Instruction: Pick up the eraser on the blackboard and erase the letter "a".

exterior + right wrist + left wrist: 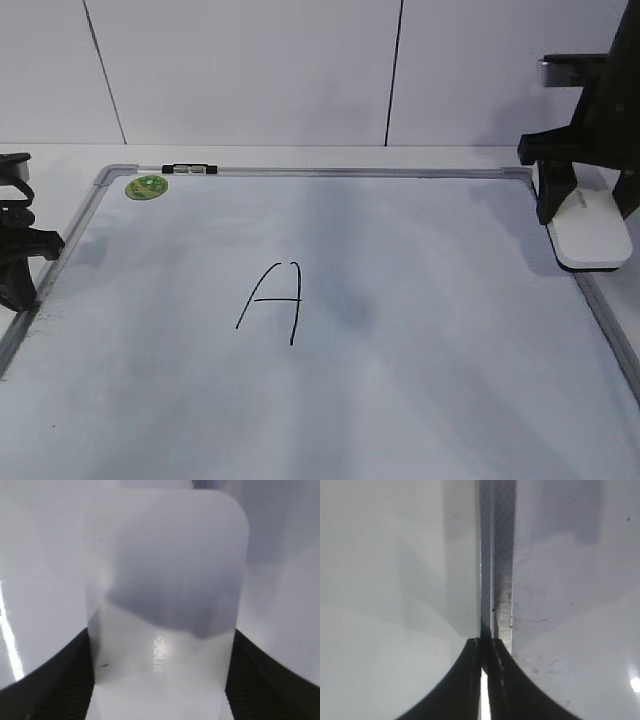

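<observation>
The white eraser point(590, 235) sits at the right edge of the blackboard point(350, 172), over its metal frame. My right gripper point(585, 195) is shut on the eraser's two long sides. In the right wrist view the eraser point(165, 570) fills the space between the black fingers point(65, 680), grey lettering on top. I cannot tell whether it rests on the board or hangs just above it. A tall capital "A" point(272, 303) is drawn mid-board. The letter "a" is in view. My left gripper point(20, 262) is shut and empty at the board's left frame point(502, 580).
A round green sticker point(147, 186) lies in the board's far left corner. A small black clip point(190, 168) sits on the top frame beside it. A white wall stands behind the table.
</observation>
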Motion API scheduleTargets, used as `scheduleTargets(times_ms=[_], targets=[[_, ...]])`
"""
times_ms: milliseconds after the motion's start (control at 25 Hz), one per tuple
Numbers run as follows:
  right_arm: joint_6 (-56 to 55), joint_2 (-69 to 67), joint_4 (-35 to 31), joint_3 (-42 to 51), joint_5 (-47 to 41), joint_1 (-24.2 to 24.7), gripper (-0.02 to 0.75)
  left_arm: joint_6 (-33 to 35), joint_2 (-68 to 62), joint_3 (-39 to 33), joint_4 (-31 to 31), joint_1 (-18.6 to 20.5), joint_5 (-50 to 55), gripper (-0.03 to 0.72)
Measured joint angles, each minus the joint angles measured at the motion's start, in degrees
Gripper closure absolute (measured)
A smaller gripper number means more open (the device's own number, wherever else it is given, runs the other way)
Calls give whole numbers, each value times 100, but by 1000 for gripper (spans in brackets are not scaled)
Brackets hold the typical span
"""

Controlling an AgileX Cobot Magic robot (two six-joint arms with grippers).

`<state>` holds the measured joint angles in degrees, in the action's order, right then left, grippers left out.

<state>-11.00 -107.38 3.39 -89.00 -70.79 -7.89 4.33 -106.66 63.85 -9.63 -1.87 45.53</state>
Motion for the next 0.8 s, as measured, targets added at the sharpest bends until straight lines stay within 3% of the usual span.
scheduleTargets(times_ms=[360, 800], targets=[[176, -418, -339, 0, 42, 343, 178, 0, 0, 0, 0, 0, 0, 680], [434, -797, -576, 0, 84, 374, 178, 0, 0, 0, 0, 0, -9, 680]])
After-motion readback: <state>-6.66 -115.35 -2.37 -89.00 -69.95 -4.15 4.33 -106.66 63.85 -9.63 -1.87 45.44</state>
